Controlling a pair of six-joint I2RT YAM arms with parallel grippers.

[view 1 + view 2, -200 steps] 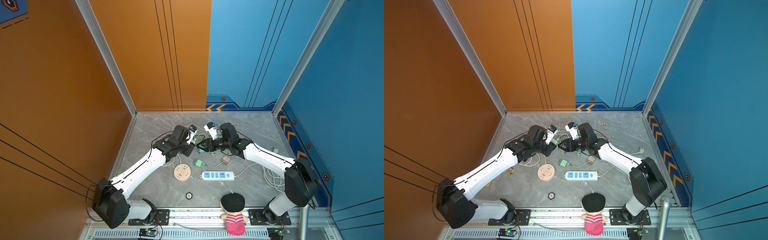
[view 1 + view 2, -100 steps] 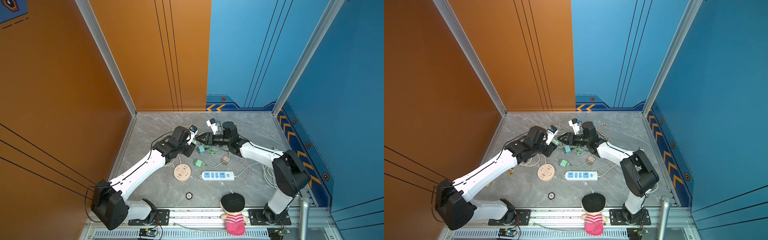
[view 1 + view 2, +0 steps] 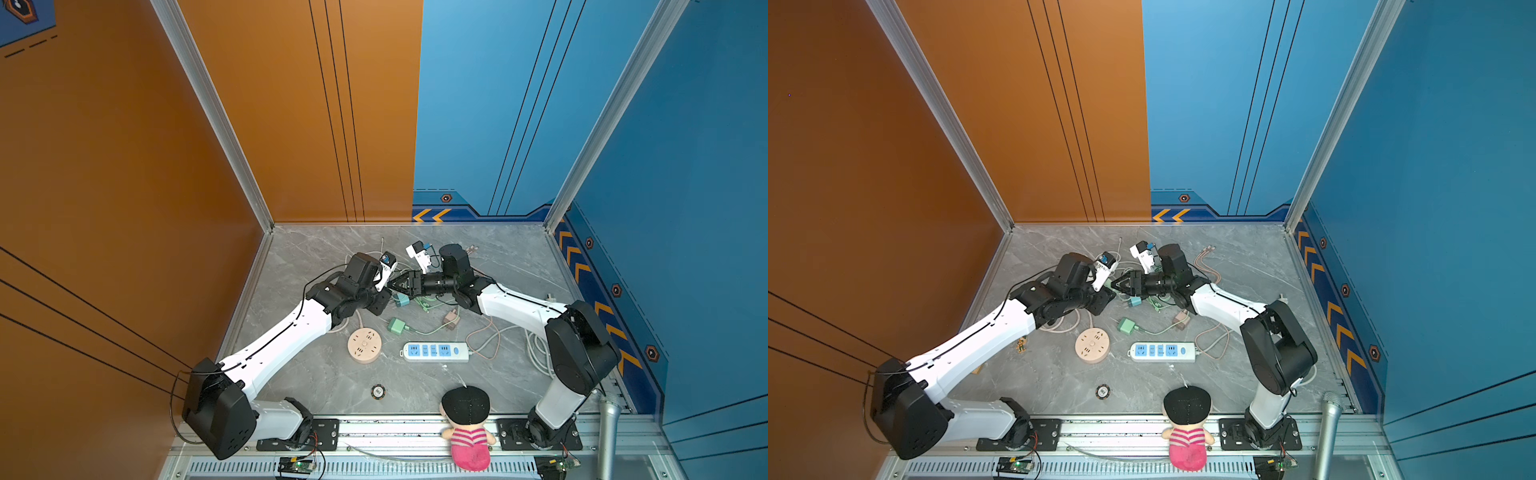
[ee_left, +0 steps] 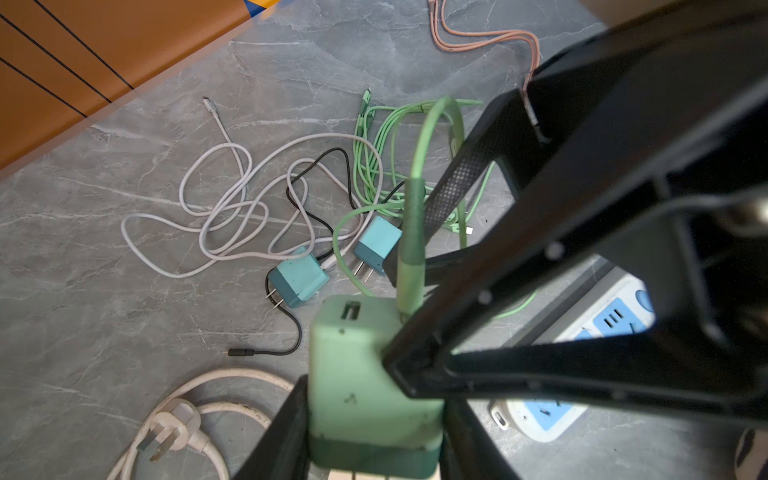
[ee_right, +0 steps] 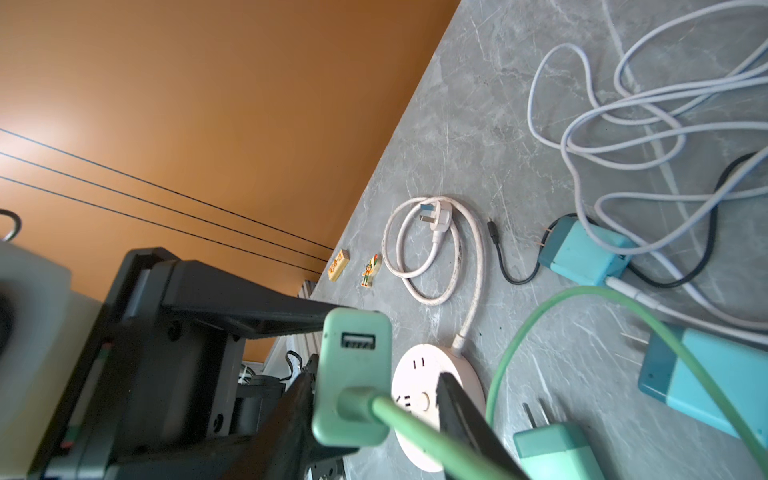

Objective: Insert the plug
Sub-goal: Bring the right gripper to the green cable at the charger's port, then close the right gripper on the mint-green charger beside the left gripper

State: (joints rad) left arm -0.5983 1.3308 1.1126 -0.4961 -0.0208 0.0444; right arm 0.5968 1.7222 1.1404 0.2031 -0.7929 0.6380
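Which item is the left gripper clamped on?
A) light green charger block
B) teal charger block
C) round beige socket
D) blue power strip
A: the left wrist view shows the light green charger block squeezed in the left gripper, with a jaw pressed against each of its sides.

You're looking at two green adapters (image 5: 345, 374) (image 5: 552, 453), two teal adapters (image 4: 299, 278) (image 4: 376, 249), one round socket hub (image 3: 364, 345), one long power strip (image 3: 434, 351), one doll (image 3: 465, 419) and one microphone (image 3: 609, 424).
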